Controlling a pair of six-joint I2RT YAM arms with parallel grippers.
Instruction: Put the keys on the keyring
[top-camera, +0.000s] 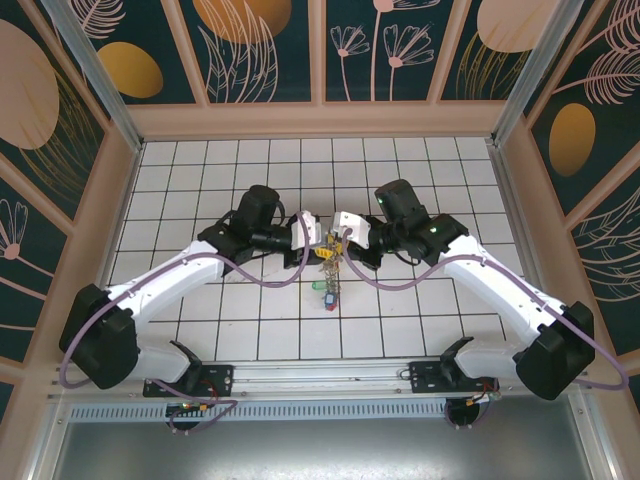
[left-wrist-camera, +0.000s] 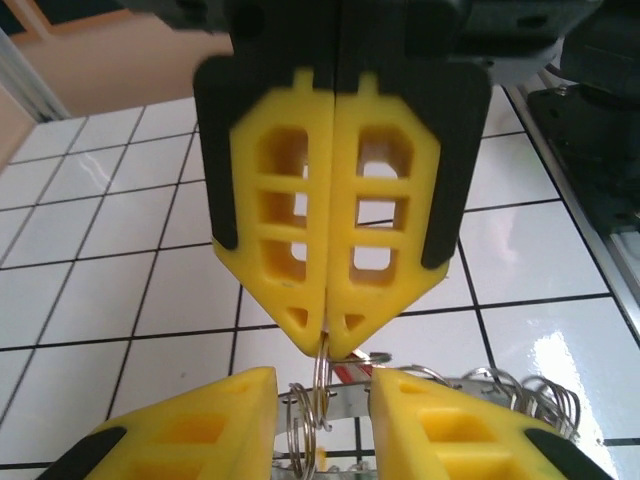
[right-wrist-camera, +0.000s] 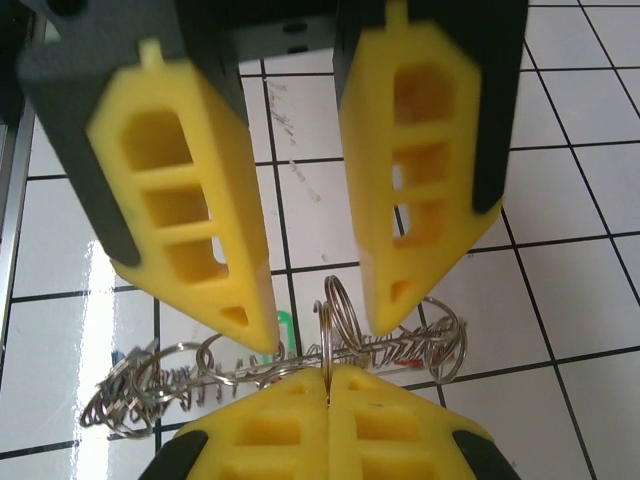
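one keyring (right-wrist-camera: 410, 345) pinched by right gripper (right-wrist-camera: 328, 380), left gripper (right-wrist-camera: 320, 330) parted.

White tiled tabletop (top-camera: 200, 170), dark grout lines, glossy with glare, small keys (top-camera: 326, 294) with green, blue and red tags at its centre, lying or hanging unclear

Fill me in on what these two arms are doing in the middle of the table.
Both arms meet over the tiled table, working on the keyring. The right gripper is shut, its fingers pinching one thin wire loop of it. The left gripper faces it with fingers apart, straddling that same loop; whether they touch it is unclear. The keys, with green, blue and red tags, sit just on the near side of the grippers.
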